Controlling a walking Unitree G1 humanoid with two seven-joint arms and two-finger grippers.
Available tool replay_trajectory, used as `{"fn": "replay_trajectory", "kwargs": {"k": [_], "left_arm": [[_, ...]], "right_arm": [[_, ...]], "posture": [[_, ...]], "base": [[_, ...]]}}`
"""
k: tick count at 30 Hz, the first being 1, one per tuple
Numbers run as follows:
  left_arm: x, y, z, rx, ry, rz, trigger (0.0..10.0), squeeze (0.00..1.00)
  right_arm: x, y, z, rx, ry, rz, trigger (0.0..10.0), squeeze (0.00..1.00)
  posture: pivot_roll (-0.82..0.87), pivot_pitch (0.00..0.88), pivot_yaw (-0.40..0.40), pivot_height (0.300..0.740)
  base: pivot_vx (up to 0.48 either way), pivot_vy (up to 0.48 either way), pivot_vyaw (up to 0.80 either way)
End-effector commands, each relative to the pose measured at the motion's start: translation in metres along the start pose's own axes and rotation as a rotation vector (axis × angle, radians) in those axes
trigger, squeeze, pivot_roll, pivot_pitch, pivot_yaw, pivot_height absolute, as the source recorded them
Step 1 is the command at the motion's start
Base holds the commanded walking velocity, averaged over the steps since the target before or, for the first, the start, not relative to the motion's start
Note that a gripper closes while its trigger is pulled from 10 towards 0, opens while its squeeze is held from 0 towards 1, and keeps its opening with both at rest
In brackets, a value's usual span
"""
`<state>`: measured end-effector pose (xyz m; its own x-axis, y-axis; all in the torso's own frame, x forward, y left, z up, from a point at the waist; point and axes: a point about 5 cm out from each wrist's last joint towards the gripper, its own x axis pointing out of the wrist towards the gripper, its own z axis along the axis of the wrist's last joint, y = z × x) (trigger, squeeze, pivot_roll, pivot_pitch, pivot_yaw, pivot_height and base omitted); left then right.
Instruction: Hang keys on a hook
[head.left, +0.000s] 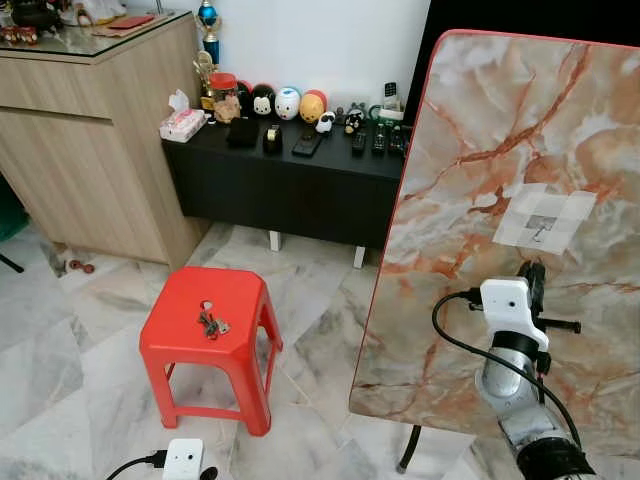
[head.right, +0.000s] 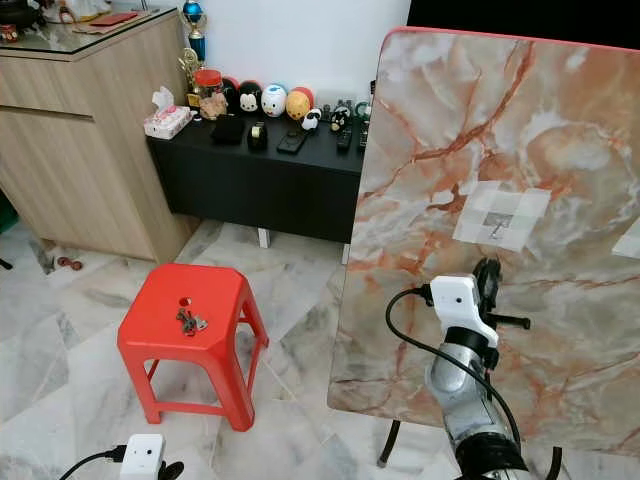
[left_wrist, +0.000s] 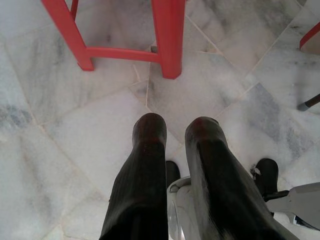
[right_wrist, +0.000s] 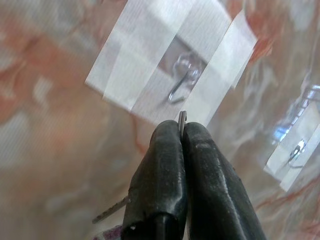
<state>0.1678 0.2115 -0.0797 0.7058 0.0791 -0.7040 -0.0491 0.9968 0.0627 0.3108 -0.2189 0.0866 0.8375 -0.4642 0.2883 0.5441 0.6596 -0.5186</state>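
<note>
Right wrist view: the right gripper (right_wrist: 182, 131) is pinched tight on a key ring (right_wrist: 181, 119), key blade dangling below. The hook (right_wrist: 183, 80), taped onto the upright marble board (head.left: 520, 130), sits just above the fingertips, mid-frame. A second bunch of keys (head.left: 211, 324) is left on the red stool (head.left: 205, 325).

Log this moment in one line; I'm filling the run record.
right gripper: shut on key ring | just below taped hook | not hung | left gripper: idle

head stereo views overlooking stool (head.left: 208, 312), wrist views close-up
</note>
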Motion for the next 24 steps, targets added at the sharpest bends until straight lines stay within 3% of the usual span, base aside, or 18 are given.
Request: {"fn": "replay_trajectory", "kwargs": {"k": [1, 24], "left_arm": [[-0.0014, -0.0017, -0.0055, 0.008, 0.025, -0.003, 10.0, 0.00], [-0.0004, -0.0015, -0.0035, 0.004, 0.023, -0.002, 10.0, 0.00]], "right_arm": [[0.0103, -0.0067, 0.0109, 0.011, -0.042, -0.042, 10.0, 0.00], [0.0186, -0.0120, 0.0090, -0.056, -0.053, -0.040, 10.0, 0.00]], "posture": [[0.17, 0.000, -0.081, 0.740], [0.17, 0.000, -0.080, 0.740]], "base": [[0.000, 0.000, 0.00], [0.000, 0.000, 0.00]]}}
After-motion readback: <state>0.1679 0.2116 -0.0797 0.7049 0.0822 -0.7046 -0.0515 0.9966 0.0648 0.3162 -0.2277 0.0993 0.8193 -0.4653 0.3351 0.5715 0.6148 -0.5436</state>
